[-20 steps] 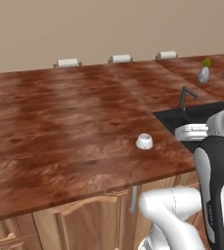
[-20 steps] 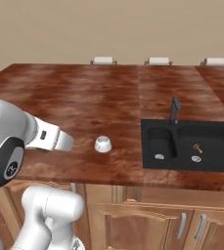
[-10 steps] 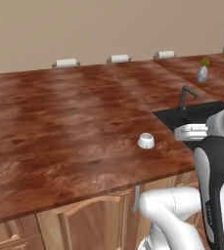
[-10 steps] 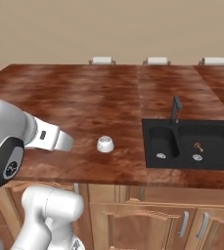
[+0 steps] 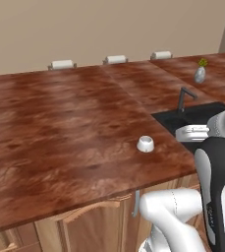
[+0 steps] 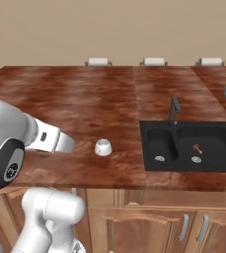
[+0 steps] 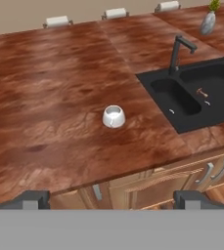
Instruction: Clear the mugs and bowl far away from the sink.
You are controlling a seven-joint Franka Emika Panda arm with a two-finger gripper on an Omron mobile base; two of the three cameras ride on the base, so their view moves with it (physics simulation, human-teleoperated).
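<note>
A small white vessel (image 5: 145, 143) stood on the brown wooden counter (image 5: 60, 123), near the front edge and to the left of the black sink (image 6: 191, 146), apart from it. Its form was too small to settle; it appeared to be the bowl turned rim down on the counter, though it might have been the white mug.

In the hand view the same vessel (image 7: 113, 116) showed a round ring on top and sat just left of the smaller basin. That view looked down into the sink (image 7: 191, 93) and showed two basins, a small reddish-brown item (image 7: 202, 92) lying in the larger one, and the dark faucet (image 7: 179, 51) behind. The right base view showed the vessel (image 6: 103, 147), both metal drains and the same reddish-brown item (image 6: 197, 148). In the left base view the arm covered most of the sink (image 5: 192, 118), and the basin contents could not be seen there.

A small grey vase (image 5: 199, 74) with a green sprig stood on the counter beyond the sink, well apart from the vessel.

The gripper (image 7: 111, 200) had its two dark fingertips (image 7: 33, 199) spread wide at the bottom of the hand view, with nothing between them. The vessel lay ahead of the hand, roughly centred between the fingertips, well apart from them and untouched.
</note>
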